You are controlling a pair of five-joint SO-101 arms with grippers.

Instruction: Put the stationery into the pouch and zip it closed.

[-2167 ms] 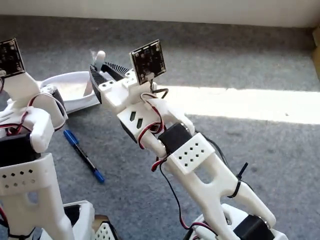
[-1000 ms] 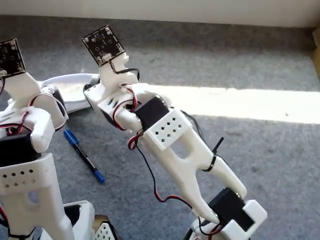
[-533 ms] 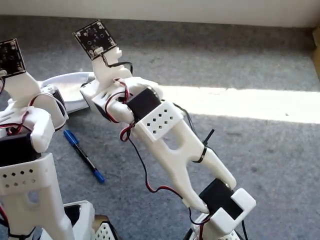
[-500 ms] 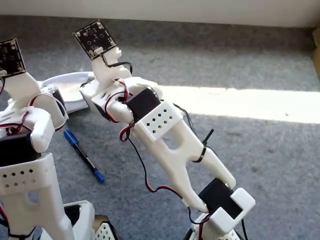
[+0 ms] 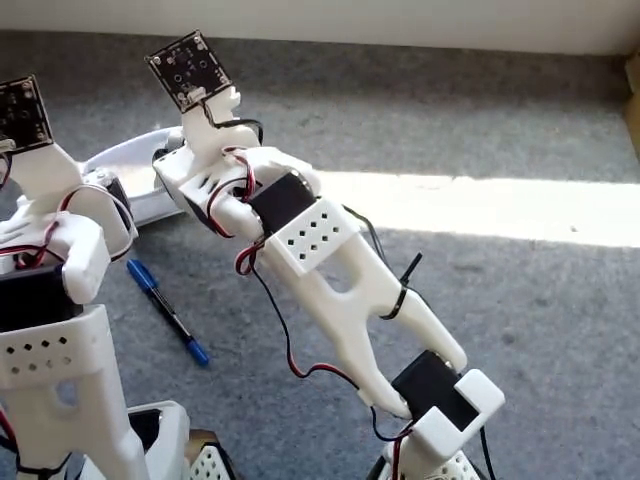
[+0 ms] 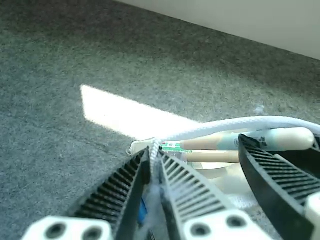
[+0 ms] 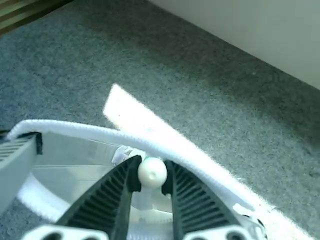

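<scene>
The white pouch (image 5: 125, 157) is held open above the grey carpet at the far left. My left gripper (image 6: 153, 156) is shut on the end of its rim (image 6: 225, 127); one beige pen lies inside. My right gripper (image 7: 151, 171) hangs over the pouch opening (image 7: 75, 155), shut on a pen with a round white end (image 7: 152, 171). That pen (image 6: 292, 136) also shows in the left wrist view beside the right gripper's black finger (image 6: 272, 172). A blue pen (image 5: 166, 311) lies on the carpet between the arms, outside the pouch.
A bright sunlit strip (image 5: 480, 205) crosses the carpet to the right of the pouch. A pale wall (image 5: 400, 20) runs along the back. The left arm's white body (image 5: 50, 330) stands close to the blue pen.
The right arm has come down a little and turned its gripper, keeping the white-ended pen at the pouch opening. The left arm has kept still, holding the rim.
</scene>
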